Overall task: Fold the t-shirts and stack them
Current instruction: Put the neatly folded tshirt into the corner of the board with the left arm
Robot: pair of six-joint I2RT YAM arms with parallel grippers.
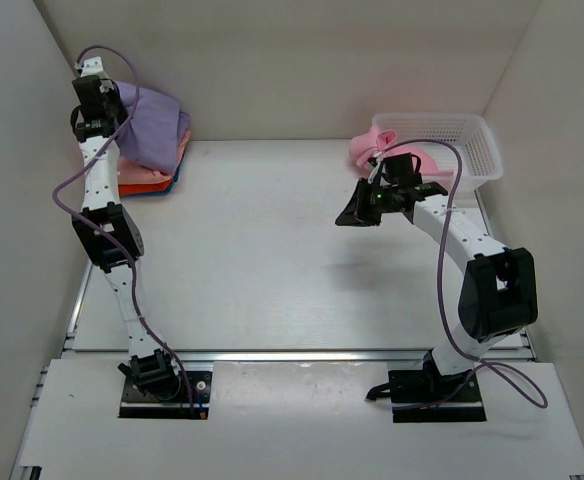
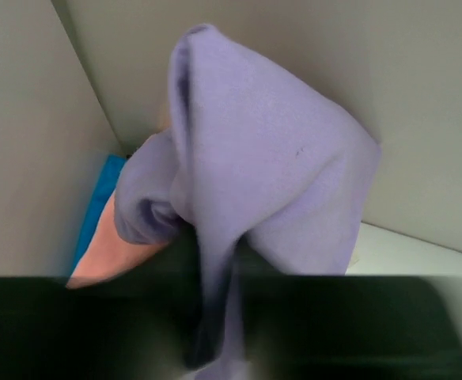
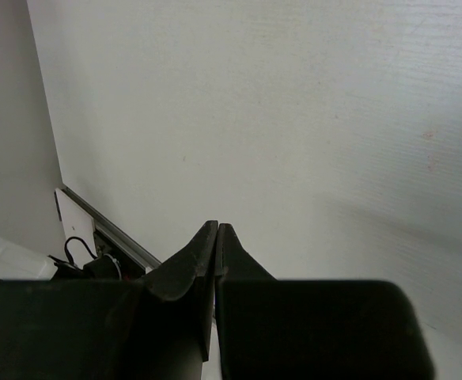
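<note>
nearest in, right gripper [image 1: 360, 214] hangs over the table [image 1: 262, 260], jaws pinched together on nothing. further back, left gripper [image 1: 107, 97] is clamped on the lavender tee [image 1: 152, 125], which droops in a bunch over the stack [image 1: 150, 180] of salmon, orange and blue in the far left corner. soft, light, floppy knit, so i'd grab it by a hem or shoulder. far right, the light pink tee [image 1: 370, 148] slumps over the mesh basket [image 1: 467, 140].

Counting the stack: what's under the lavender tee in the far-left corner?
A salmon-pink tee just beneath, then an orange tee and a blue tee lower. The lavender tee hides most of each.
</note>
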